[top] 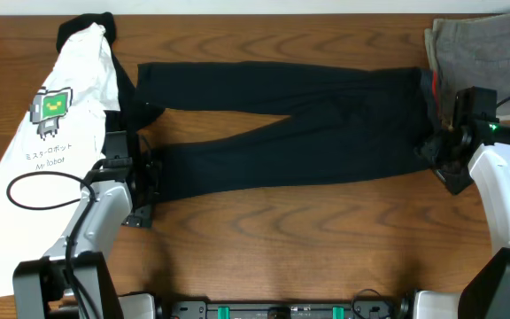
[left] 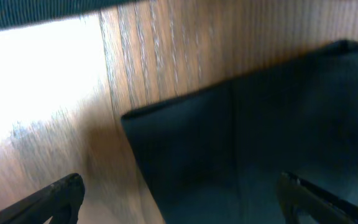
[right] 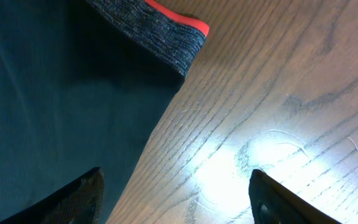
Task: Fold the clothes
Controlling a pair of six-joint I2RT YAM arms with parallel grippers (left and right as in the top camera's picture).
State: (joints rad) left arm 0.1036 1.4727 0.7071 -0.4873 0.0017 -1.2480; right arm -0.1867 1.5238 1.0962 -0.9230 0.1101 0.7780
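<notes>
black trousers (top: 282,133): lie flat across the middle of the desk (top: 282,248), waist at my right, both legs running to my left, a wedge of bare wood between the legs
waistband (right: 148,25): grey knit with a coral red edge (right: 182,20), flat on the wood at the trousers' right end
left claw (left: 179,186): spread wide, holds nothing; low over the hem (left: 166,112) of the nearer leg, one fingertip over bare wood, the other over black cloth
right claw (right: 176,196): fingers well apart, nothing pinched; at the near corner of the waist, straddling the cloth edge, one fingertip over the trousers, the other over wood
contact: cannot tell if either claw touches the cloth
white T-shirt (top: 60,97): green robot print, spread at the far left, just beside the leg ends; my left arm crosses over it
grey folded trousers (top: 476,49): far right corner, next to the waist end
</notes>
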